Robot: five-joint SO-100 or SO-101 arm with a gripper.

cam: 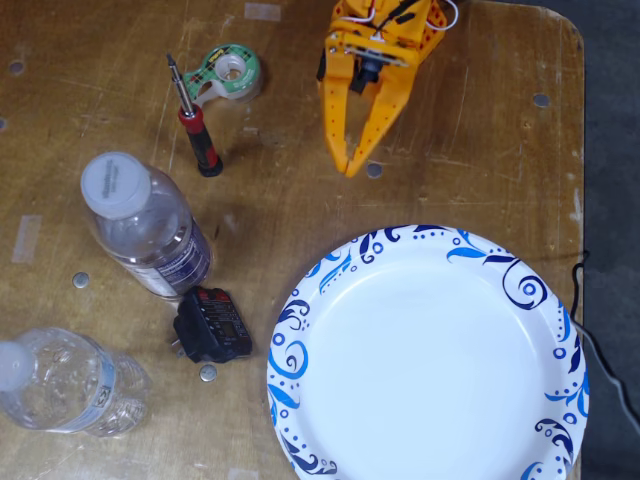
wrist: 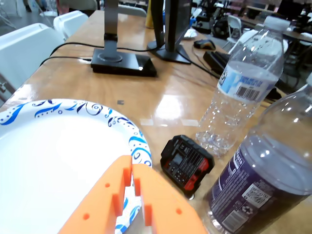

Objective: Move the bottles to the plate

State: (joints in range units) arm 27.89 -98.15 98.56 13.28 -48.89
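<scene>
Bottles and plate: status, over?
Gripper shut, empty, beyond plate rim. Dark-label bottle and pale-label bottle both upright on table, off plate. Small black device between them and plate.

In the fixed view, the plate lies lower right. Two bottles stand left of it, a small device between, and the gripper above the plate.

Overhead light, even and bright — white glare patch on the table beyond the plate in the wrist view. Background there soft. Fixed view sharp, shadows faint.
</scene>
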